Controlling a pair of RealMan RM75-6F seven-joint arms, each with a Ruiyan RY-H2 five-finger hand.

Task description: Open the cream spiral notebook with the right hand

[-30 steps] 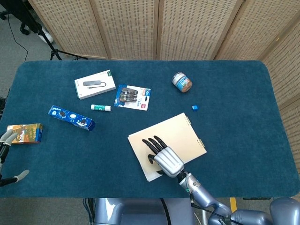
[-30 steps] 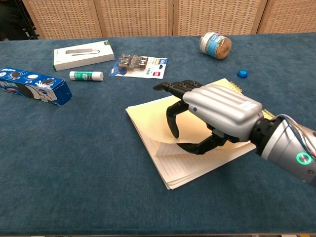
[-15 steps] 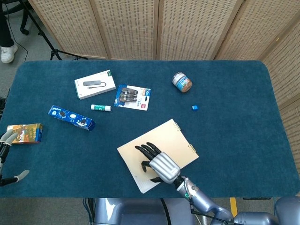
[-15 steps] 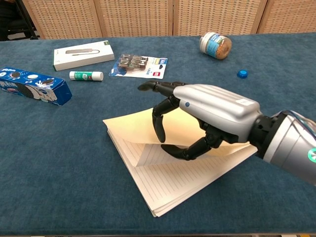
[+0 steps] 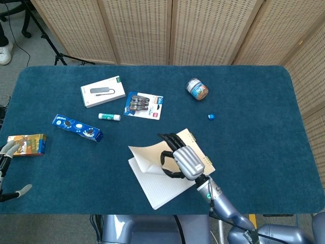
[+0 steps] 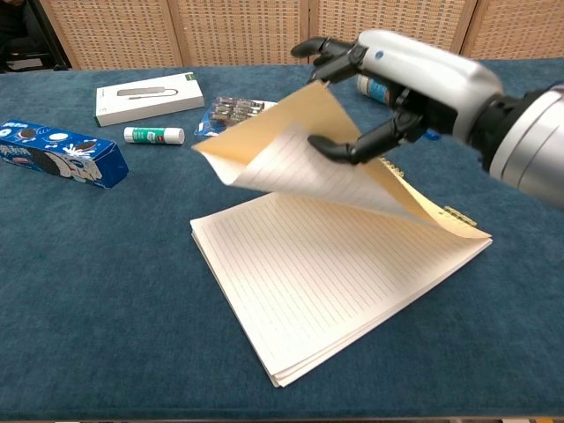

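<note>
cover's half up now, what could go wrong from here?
1. The right hand pinches the notebook cover with a lined sheet beneath, both bowed; they could crease or slip from the fingers and fall shut.
2. Swinging the cover over the spiral edge sends it toward the jar and the small blue cap; it might knock them.
3. Nothing pins the notebook, so it may slide on the blue table.

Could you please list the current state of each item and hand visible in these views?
Cream spiral notebook: partly open, cover lifted, lined pages exposed.
Right robot hand: pinching the raised cover.
Left robot hand: at the table edge, holding nothing.
Small glass jar: lying on its side, lid on.
White glue stick: lying flat, capped.
Blue cookie box: lying flat, closed.
</note>
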